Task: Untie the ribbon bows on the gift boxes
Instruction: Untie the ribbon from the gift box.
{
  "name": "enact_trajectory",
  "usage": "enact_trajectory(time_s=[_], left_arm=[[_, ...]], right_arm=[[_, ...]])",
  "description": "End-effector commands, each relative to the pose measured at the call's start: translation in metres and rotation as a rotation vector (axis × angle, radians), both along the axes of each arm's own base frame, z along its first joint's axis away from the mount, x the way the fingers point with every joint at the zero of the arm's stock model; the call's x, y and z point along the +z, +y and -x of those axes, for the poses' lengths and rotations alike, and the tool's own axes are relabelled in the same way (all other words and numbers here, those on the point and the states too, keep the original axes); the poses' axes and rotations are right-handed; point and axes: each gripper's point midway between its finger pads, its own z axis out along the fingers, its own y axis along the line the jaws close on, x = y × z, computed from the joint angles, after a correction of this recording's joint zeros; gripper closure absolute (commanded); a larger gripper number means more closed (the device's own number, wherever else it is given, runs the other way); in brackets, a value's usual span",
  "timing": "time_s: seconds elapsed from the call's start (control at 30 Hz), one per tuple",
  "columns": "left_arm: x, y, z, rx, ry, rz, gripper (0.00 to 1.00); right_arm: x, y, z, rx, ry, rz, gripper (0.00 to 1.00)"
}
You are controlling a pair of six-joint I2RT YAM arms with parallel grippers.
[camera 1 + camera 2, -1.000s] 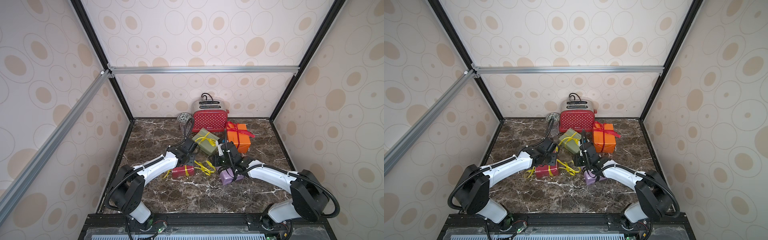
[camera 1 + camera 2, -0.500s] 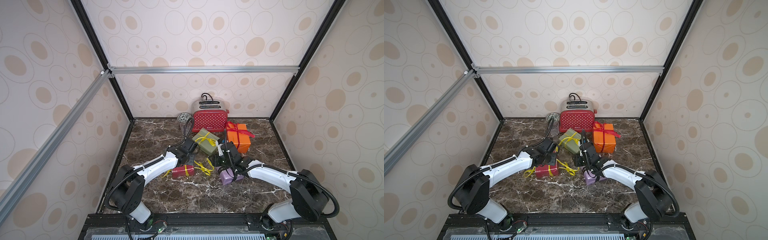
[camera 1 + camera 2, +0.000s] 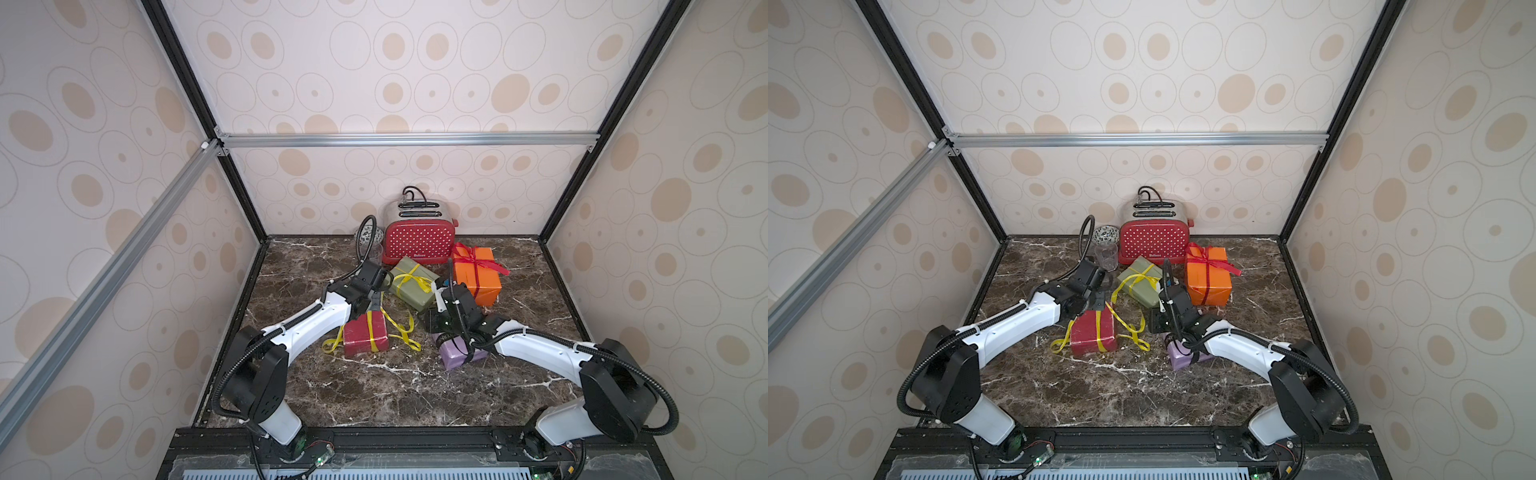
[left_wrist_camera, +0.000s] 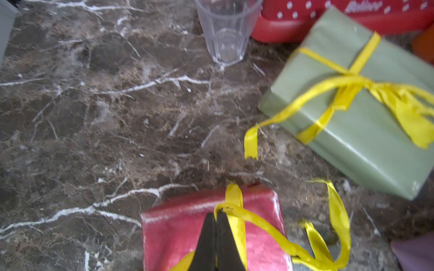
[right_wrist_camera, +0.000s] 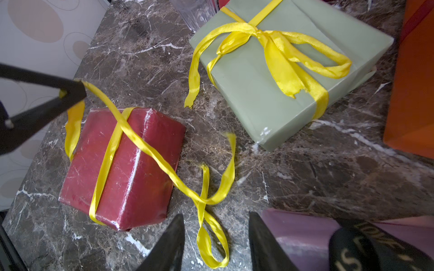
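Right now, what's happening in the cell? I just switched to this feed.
The left gripper is shut on the yellow ribbon of the dark red box. That bow is already undone, and its loose ends trail on the marble table. The right gripper hangs open next to the lilac box with its black ribbon, holding nothing. The yellow bow on the olive green box and the red bow on the orange box are still tied.

The left gripper (image 4: 215,212) has closed. A second ago its jaws stood apart, and now they are pinched together on the yellow ribbon (image 5: 122,127) at the 12 o'clock edge of the dark red box (image 3: 357,338). The strand there was loose before; now it is caught between the fingertips and trails off toward 5 o'clock.
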Motion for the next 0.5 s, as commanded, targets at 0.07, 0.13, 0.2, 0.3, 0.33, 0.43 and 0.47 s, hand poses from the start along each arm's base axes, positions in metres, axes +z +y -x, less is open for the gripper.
enact_trajectory(time_s=[0.07, 0.13, 0.2, 0.3, 0.33, 0.43, 0.47], left_arm=[[0.012, 0.015, -0.032, 0.049, -0.031, -0.036, 1.00], [0.012, 0.018, -0.042, 0.061, -0.034, -0.041, 1.00], [0.011, 0.022, -0.050, 0.077, -0.027, -0.049, 1.00], [0.005, 0.038, -0.059, 0.118, -0.012, -0.056, 1.00], [0.004, 0.042, -0.061, 0.130, -0.009, -0.056, 1.00], [-0.001, 0.062, -0.062, 0.178, 0.004, -0.066, 0.97], [-0.002, 0.070, -0.062, 0.199, 0.007, -0.071, 0.96]], right_arm=[[-0.012, -0.001, -0.002, -0.002, 0.010, 0.023, 0.54], [-0.014, 0.001, -0.001, 0.002, 0.017, 0.020, 0.54], [-0.016, 0.003, -0.001, 0.007, 0.019, 0.014, 0.54], [-0.018, 0.005, 0.000, 0.014, 0.022, 0.014, 0.54], [-0.017, 0.006, 0.000, 0.016, 0.019, 0.013, 0.54], [-0.017, 0.008, 0.001, 0.023, 0.011, 0.018, 0.54], [-0.017, 0.009, 0.001, 0.026, 0.008, 0.017, 0.54]])
